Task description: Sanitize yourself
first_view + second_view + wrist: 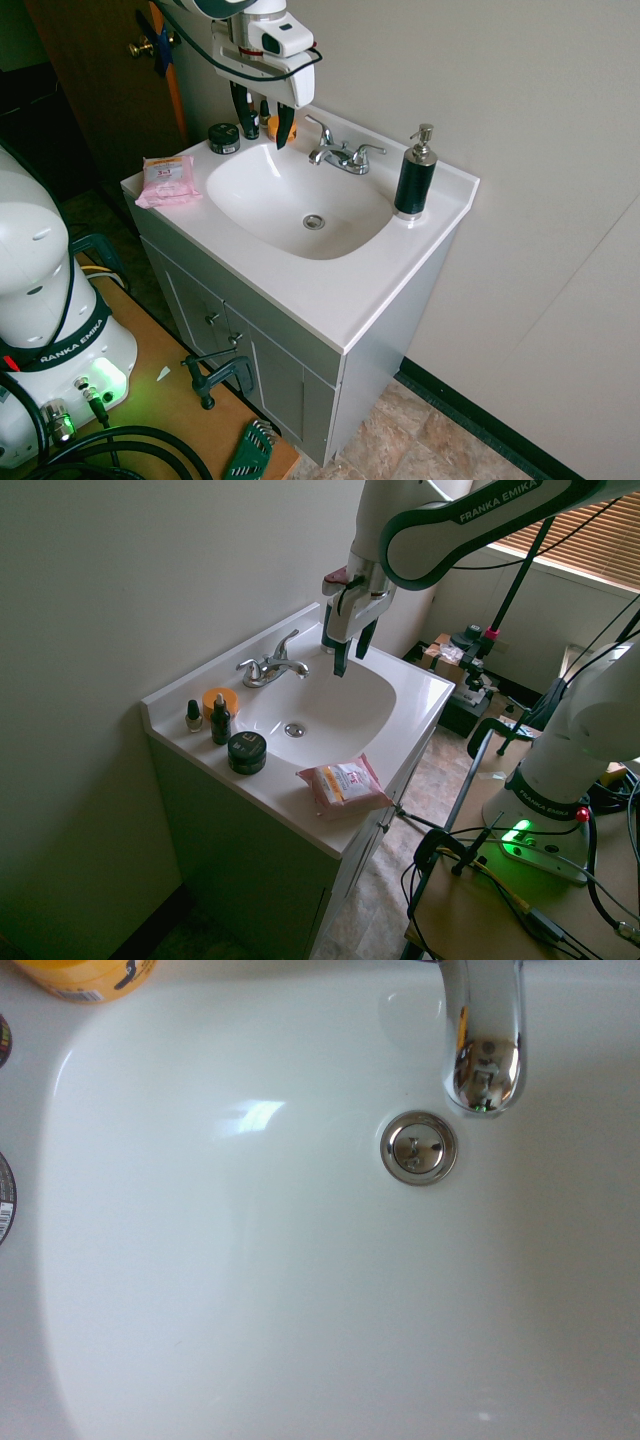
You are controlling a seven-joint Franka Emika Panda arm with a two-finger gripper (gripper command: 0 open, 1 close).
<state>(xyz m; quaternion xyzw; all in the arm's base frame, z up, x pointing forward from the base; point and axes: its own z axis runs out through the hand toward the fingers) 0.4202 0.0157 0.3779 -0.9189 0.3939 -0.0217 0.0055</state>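
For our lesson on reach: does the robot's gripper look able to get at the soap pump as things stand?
Probably yes: the gripper hangs open and empty, and only the faucet stands low near the way to the pump bottle.

White arm (470, 530), dark green bands, FRANKA EMIKA lettering; claw (265, 118) dark-fingered, black cable (270, 78).

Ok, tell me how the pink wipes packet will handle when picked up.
The pink wipes packet will probably give when squeezed, since its film wrapper looks creased. It seems unlikely to roll, lying flat on its broad side. Its glossy wrapper may be somewhat slippery.
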